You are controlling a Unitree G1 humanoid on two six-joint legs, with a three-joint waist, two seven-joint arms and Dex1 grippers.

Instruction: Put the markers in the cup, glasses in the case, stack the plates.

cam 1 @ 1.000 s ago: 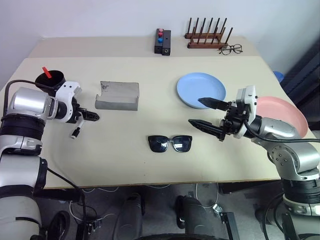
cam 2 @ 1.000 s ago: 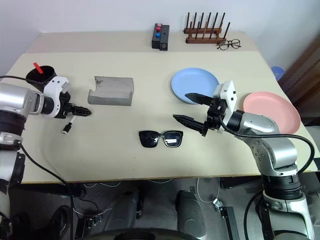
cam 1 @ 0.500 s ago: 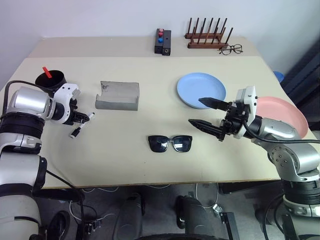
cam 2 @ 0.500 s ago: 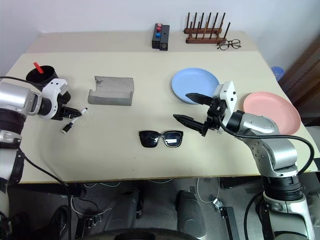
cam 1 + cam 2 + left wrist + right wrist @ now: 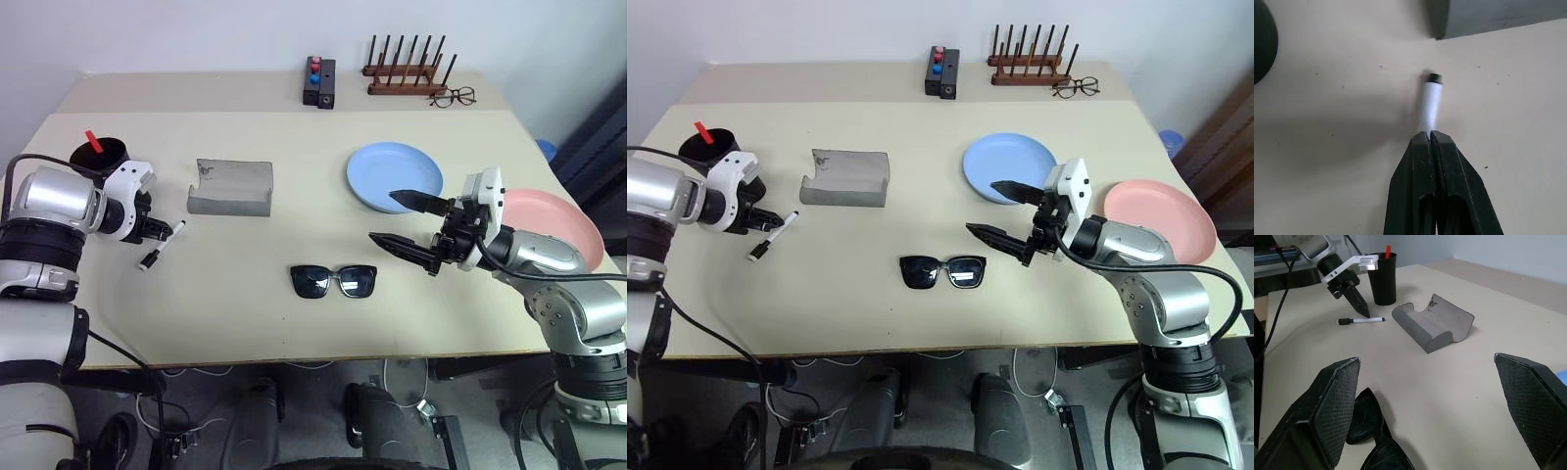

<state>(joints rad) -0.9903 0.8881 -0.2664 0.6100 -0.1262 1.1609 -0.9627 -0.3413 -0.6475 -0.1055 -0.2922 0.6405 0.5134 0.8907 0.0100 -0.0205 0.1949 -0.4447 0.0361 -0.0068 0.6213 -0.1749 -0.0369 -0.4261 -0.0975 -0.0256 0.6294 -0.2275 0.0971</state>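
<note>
Jaws: left gripper (image 5: 1429, 139) closed near white marker (image 5: 162, 245) beside cup (image 5: 98, 157); right gripper (image 5: 402, 220) spread over bare tabletop (image 5: 245, 323)

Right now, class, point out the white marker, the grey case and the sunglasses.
White marker (image 5: 162, 245), left eye view, middle of its barrel.
Grey case (image 5: 233, 180), left eye view, its flat flap.
Sunglasses (image 5: 942, 271), right eye view, the bridge.

I see a white marker (image 5: 162, 245) lying slanted at left. The dark cup (image 5: 98, 160) at upper left holds a red-capped marker (image 5: 92, 141). The grey case (image 5: 230, 186) lies open; black sunglasses (image 5: 333, 281) centre; blue plate (image 5: 393, 177) and pink plate (image 5: 558, 225) right, unstacked.
</note>
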